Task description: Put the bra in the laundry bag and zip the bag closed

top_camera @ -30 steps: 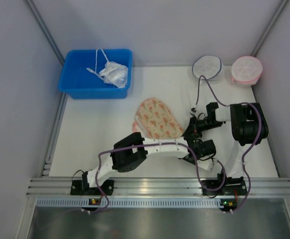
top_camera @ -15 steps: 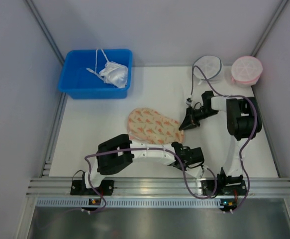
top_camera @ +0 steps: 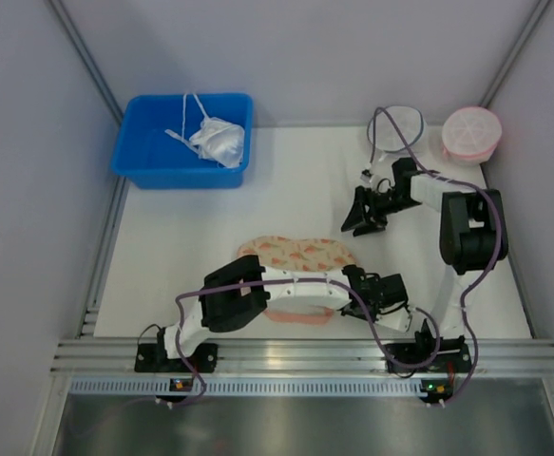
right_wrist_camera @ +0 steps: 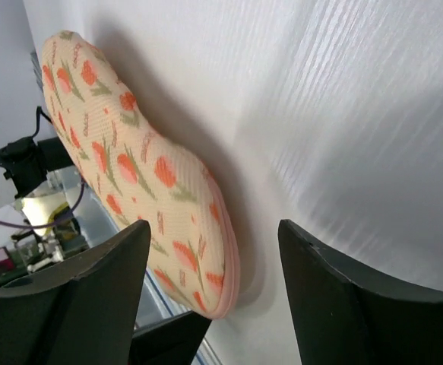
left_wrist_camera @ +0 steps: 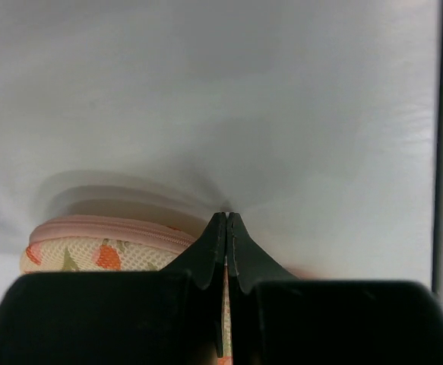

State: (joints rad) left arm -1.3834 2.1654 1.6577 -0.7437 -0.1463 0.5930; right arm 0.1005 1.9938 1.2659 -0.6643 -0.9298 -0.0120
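The laundry bag (top_camera: 296,255) lies unzipped and crosswise near the table's front, partly under my left forearm. It is peach with an orange floral print and a pink zipper rim. The left wrist view shows the bag (left_wrist_camera: 92,247) low on the left. My left gripper (top_camera: 402,293) (left_wrist_camera: 226,217) is at its right end, shut, with a sliver of printed mesh between the fingers. My right gripper (top_camera: 360,228) (right_wrist_camera: 213,226) hangs open behind the bag (right_wrist_camera: 122,152), apart from it, holding nothing. The bra is in plain view.
A blue bin (top_camera: 143,161) at the back left holds a bright white string-strap bra (top_camera: 218,141). A round white mesh pouch (top_camera: 395,125) and a round pink pouch (top_camera: 471,133) sit at the back right. An aluminium rail (top_camera: 305,356) runs along the front edge.
The right gripper has opened, let go of the bag's right end and drawn back toward the rear right. The bag has swung from diagonal to crosswise, nearer the front edge.
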